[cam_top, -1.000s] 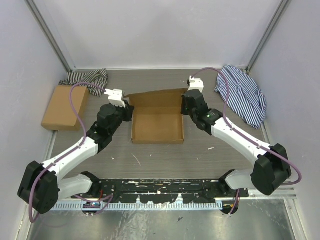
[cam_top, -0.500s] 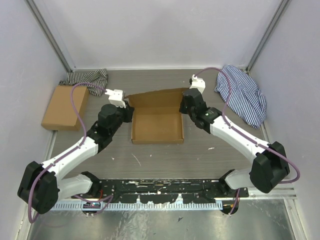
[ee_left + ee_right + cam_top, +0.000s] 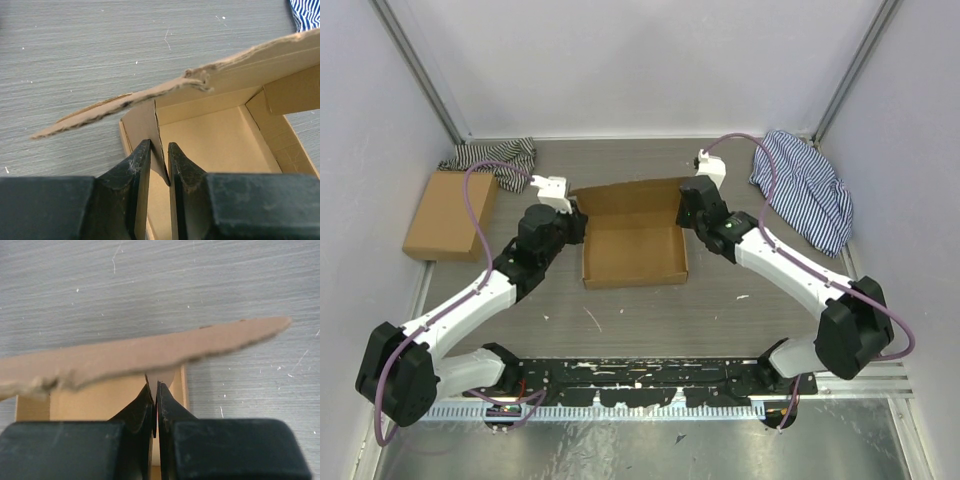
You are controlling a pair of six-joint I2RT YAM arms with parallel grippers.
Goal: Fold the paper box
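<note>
In the top view, left of centre, the left gripper [image 3: 159, 152] has its fingers [image 3: 136, 167] slightly apart around the left side flap of the paper box's lid. Right of centre, the right gripper [image 3: 154, 390] is pinched almost together, apparently on the right wall's thin tab. The step should go best if both sides are held upright with even pressure, so the lid [image 3: 630, 193] comes down square. The box sits mid-frame and opens upward. Its long axis runs left to right, with the lid hinged along its upper edge.
</note>
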